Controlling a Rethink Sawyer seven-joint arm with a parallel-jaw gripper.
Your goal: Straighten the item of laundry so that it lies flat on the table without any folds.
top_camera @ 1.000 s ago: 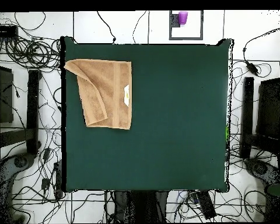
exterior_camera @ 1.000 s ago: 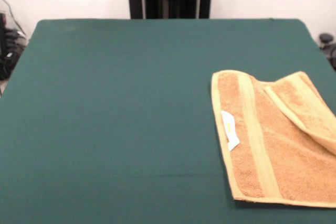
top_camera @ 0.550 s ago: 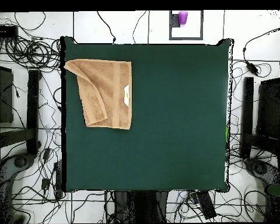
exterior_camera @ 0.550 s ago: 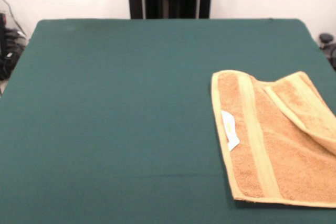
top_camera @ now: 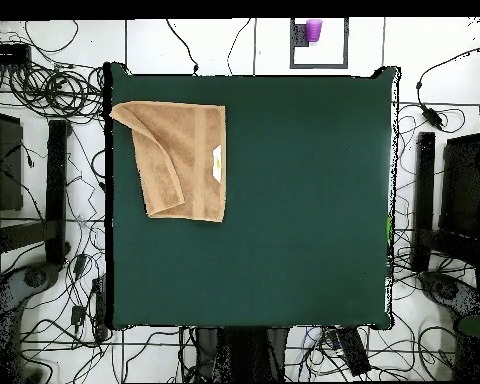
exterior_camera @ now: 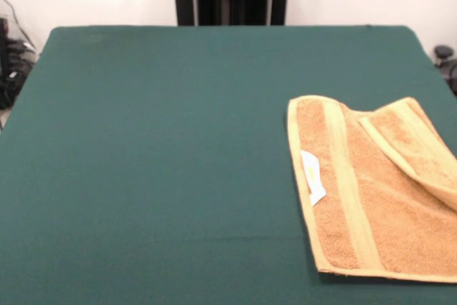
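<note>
Green table, one towel on it

Big rectangular table [exterior_camera: 157,148] with a dark green cloth-like top, and the only thing lying on it is a small orange-tan terry hand towel [exterior_camera: 371,198]. In the front view the towel sits out at about 4 o'clock, running off the right edge of the picture; overhead it's up at 10 o'clock, close to that corner of the table [top_camera: 304,200]. It isn't flat: one corner is folded back over the towel. Paler yellowish bands run along it, and a small white label [exterior_camera: 313,176] lies on the towel by its inner hem.
</note>
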